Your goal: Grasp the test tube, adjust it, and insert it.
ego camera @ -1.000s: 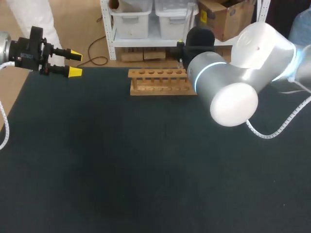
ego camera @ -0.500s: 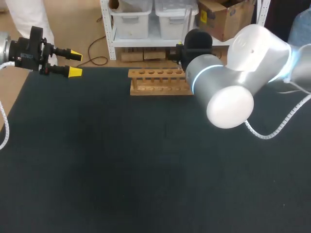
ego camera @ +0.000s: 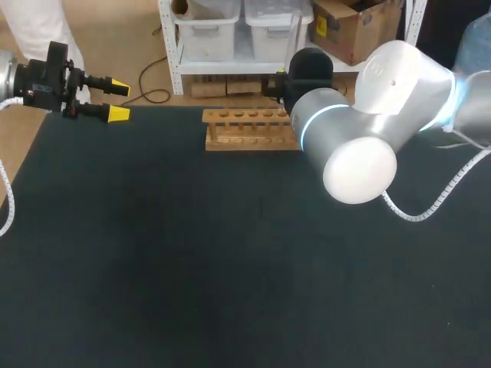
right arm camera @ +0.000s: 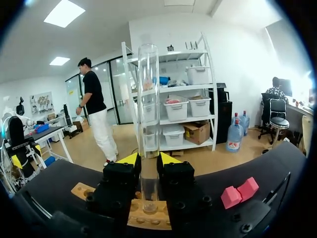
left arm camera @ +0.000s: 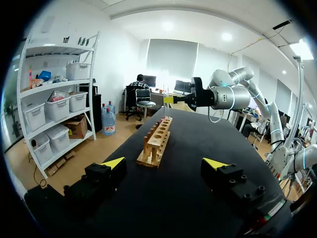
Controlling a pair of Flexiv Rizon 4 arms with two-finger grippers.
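Observation:
In the right wrist view a clear test tube stands upright between the yellow tips of my right gripper, which is shut on it. The tube's lower end hangs right over the row of holes in the wooden rack. In the head view the rack lies at the table's far edge, its right end and part of my right gripper hidden behind the right arm's elbow. My left gripper is open and holds nothing at the far left corner. From the left wrist view its open fingers point along the rack.
The dark table mat stretches from the rack to the near edge. A white spiral cable hangs from the right arm over the table's right side.
My right arm has shifted slightly to the left over the rack's right end, with the tube still in its gripper. The left arm has not moved.

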